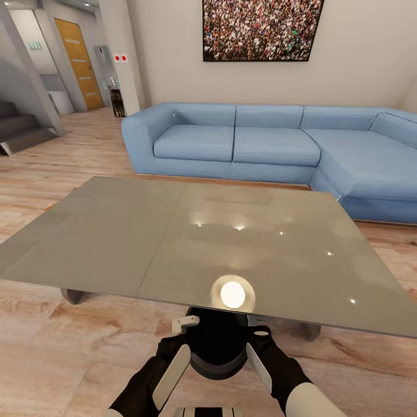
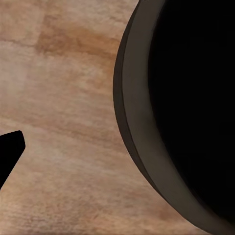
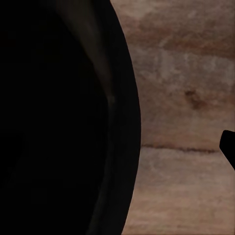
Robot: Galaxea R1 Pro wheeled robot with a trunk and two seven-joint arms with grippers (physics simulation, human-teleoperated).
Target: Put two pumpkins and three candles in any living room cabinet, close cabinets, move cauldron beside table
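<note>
Both pincers, left pincer (image 1: 184, 324) and right pincer (image 1: 259, 332), flank the black cauldron (image 1: 217, 341), apparently clamping its rim, to carry it beside the grey surface (image 1: 116, 231).

Both arms reach forward and low from the trunk, forearms angled inward toward each other. Sleeves black at the wrists, white panels along the forearms.

Left gripper (image 1: 184, 325): a pale finger end shows at the front, pointing ahead; jaw spacing cannot be told. In the left wrist view one dark fingertip (image 2: 10, 152) juts in from the edge.

Right gripper (image 1: 259, 331): a pale tip faces forward, spacing likewise unclear. One dark fingertip (image 3: 229, 147) shows in the right wrist view.
</note>
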